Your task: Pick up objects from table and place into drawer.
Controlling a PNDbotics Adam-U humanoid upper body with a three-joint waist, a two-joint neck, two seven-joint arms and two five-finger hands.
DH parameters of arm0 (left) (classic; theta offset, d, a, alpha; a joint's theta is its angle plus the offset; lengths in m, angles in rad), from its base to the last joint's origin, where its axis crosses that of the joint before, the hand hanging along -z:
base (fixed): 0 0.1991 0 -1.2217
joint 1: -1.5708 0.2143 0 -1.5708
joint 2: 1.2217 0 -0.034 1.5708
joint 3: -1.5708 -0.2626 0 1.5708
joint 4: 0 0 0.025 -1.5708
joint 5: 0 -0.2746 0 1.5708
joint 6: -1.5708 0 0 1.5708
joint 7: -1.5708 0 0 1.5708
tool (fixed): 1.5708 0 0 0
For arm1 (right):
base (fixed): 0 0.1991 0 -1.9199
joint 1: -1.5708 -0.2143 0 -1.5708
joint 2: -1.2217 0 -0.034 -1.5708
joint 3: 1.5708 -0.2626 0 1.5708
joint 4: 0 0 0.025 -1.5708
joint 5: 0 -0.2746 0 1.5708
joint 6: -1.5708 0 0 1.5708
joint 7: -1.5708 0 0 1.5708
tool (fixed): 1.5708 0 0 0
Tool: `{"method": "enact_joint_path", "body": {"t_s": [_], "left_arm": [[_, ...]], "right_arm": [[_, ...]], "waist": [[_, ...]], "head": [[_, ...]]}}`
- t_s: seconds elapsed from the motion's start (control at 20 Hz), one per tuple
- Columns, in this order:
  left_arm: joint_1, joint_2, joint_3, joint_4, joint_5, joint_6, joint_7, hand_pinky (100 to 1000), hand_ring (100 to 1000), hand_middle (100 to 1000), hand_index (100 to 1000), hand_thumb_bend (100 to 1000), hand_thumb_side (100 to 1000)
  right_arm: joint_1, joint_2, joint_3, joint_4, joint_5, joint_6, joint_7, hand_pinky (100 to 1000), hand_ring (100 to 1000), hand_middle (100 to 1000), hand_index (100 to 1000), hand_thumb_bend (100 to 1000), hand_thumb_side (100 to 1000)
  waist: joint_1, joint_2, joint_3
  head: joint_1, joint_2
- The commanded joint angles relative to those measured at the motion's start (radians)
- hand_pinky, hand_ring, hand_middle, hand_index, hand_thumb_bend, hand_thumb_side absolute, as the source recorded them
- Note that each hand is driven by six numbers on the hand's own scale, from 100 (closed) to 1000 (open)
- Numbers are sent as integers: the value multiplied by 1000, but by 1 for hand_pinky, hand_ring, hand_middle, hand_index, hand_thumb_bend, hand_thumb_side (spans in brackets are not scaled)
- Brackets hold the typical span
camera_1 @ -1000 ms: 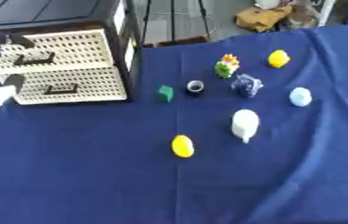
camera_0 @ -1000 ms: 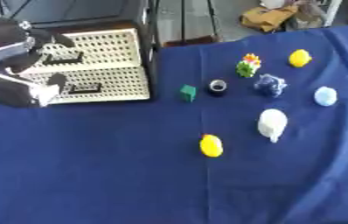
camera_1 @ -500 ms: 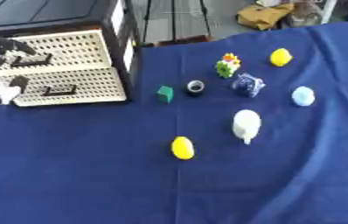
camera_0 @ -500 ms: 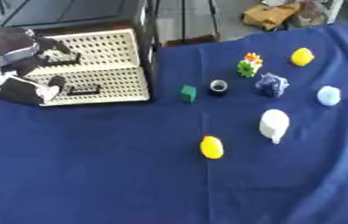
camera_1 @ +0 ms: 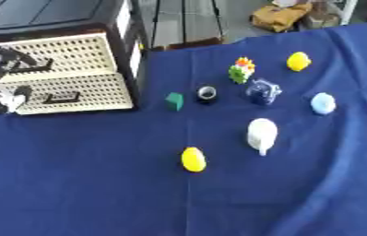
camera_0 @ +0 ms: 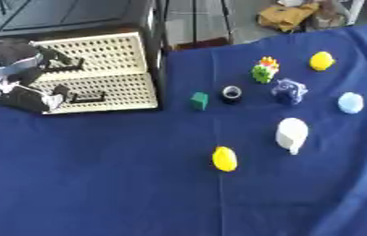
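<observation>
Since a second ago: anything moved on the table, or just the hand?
Mostly the left hand: it has edged down and to the right across the cream drawer front, toward the lower handle. It holds nothing that I can see. The whole picture has also shifted a little, so the camera tilted. The objects on the blue cloth, among them the green block, white object and near yellow object, stayed where they were.
</observation>
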Motion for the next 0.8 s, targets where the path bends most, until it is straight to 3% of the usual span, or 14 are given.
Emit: {"method": "enact_joint_path", "body": {"t_s": [0.05,0.8], "left_arm": [[-19,16,17,14,-15,7,8,100,100,178,939,100,394],[-23,-3,20,81,-32,-2,-4,100,100,176,908,100,393]], "right_arm": [[-5,-11,-1,-10,10,-14,-9,669,725,587,749,100,979],[-6,8,6,-10,12,-10,8,672,725,568,743,100,974]], "waist": [[-3,-13,-2],[-1,5,-18]], "head": [[6,-17],[17,-37]]}}
